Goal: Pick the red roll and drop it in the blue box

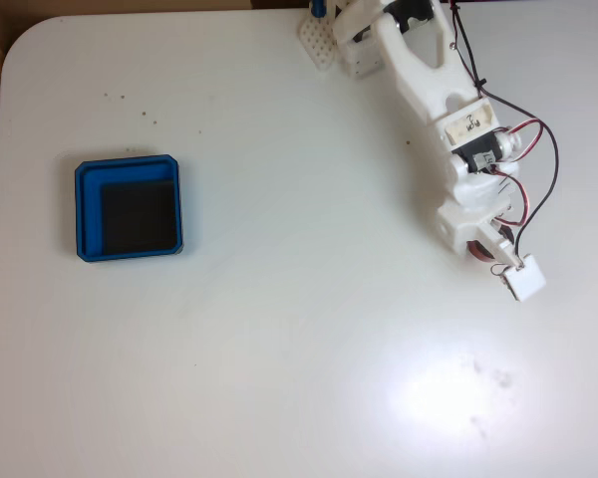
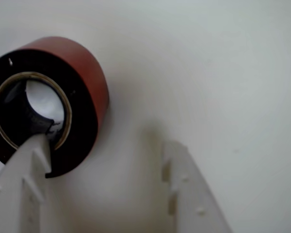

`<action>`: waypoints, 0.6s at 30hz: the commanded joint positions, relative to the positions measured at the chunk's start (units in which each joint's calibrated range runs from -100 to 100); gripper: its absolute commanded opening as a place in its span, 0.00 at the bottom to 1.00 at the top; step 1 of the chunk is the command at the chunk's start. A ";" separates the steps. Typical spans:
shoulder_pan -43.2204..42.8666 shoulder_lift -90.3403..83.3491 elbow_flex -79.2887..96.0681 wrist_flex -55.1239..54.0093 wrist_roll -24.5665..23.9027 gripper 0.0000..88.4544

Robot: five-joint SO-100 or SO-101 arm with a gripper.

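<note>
In the fixed view the blue box [image 1: 129, 208] sits at the left of the frame, a little above mid-height, flat on the white table [image 1: 279, 329]; its black inner floor is bare. The middle of the frame is plain tabletop, with a few small dark specks in the upper left and a bright glare patch in the lower right. At the right, the white arm [image 1: 429, 70] runs from its base at the top edge down toward the right-centre, with red and black wires looping along its right side, well apart from the box.

In the wrist view the red roll [image 2: 89, 77] lies on the table in the upper left of the frame, its red outer band toward the right, its face dark around a pale-rimmed hollow core. The gripper [image 2: 106, 145] enters from the bottom edge with its jaws spread apart: the left finger [image 2: 26, 174] has its tip set over the lower rim of the roll's core, while the right finger [image 2: 189, 189] stands clear on bare table to the right of the roll. The roll's wall lies between the two fingers, not yet clamped.
</note>
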 commanded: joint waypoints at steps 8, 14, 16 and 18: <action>0.15 2.45 -3.59 -1.07 -0.28 0.24; 0.44 3.03 -3.50 -0.90 0.33 0.24; 0.34 3.03 -3.50 -0.99 0.33 0.24; 0.34 3.03 -3.50 -0.99 0.33 0.24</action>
